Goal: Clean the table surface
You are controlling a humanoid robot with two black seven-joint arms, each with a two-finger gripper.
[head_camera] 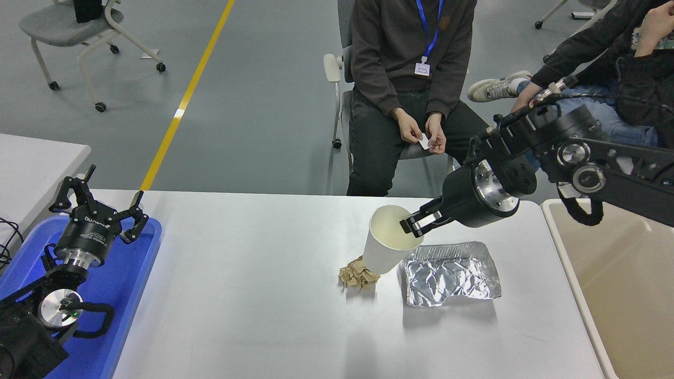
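The table surface (253, 295) is a wide light grey-white top. My right gripper (416, 223) is shut on the rim of a white paper cup (382, 247) and holds it in the air, tilted, above the table's middle right. Below the cup lies a crumpled brown paper ball (358, 275), partly hidden by it. A crumpled foil tray (450, 272) lies just right of the ball. My left gripper (100, 202) is open and empty, parked over the blue tray at the lower left.
A blue plastic tray (129, 295) sits on the table's left end. A beige bin (621, 273) stands at the table's right edge. Two people sit at the far side; one person's hands (421, 134) hold a small white slip. A smaller white table (31, 163) is at the left.
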